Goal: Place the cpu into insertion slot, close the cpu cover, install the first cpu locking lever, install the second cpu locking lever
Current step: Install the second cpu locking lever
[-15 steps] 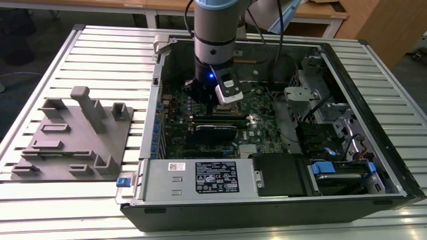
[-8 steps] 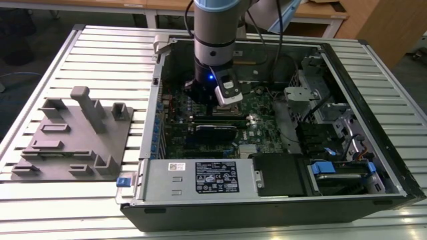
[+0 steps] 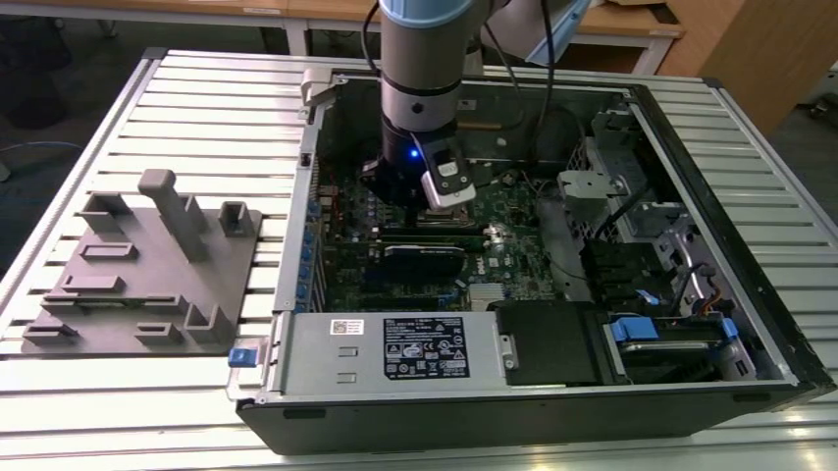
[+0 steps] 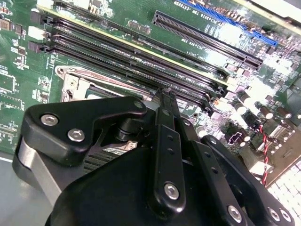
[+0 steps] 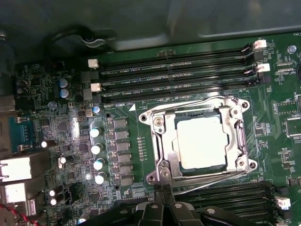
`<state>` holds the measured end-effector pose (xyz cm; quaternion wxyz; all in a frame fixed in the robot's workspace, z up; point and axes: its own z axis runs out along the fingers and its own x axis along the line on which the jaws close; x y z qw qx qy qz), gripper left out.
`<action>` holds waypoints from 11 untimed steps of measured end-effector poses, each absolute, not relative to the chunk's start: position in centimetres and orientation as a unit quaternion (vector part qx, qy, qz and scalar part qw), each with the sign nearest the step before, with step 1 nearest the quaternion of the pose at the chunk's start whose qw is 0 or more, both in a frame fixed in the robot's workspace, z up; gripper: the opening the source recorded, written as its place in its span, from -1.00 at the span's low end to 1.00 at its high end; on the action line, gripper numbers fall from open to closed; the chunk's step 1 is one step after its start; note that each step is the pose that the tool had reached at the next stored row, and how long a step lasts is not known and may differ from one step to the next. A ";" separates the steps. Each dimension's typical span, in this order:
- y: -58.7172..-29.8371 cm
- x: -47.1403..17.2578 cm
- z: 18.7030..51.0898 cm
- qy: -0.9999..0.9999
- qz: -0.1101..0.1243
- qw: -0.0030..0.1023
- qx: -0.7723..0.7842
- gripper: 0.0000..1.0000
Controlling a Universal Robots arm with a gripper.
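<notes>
cpu (image 5: 201, 142) sits in the insertion slot (image 5: 164, 141) w/ cpu cover (image 5: 237, 136) down over it, memory slots (image 5: 174, 77) just beside, gripper (image 5: 162, 190) right at the cover's edge.

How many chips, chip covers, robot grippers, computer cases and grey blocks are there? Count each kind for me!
cpu: 1
cpu cover: 1
gripper: 1
computer case: 1
grey block: 1
Total: 5
</notes>
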<state>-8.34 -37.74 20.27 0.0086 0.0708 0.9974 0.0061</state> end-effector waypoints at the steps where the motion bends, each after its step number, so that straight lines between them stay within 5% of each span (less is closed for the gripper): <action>1: -37.8 -8.3 20.2 0.997 0.007 0.009 0.071 -0.79; 11: -37.9 -8.3 20.1 0.997 0.015 0.008 0.071 -0.79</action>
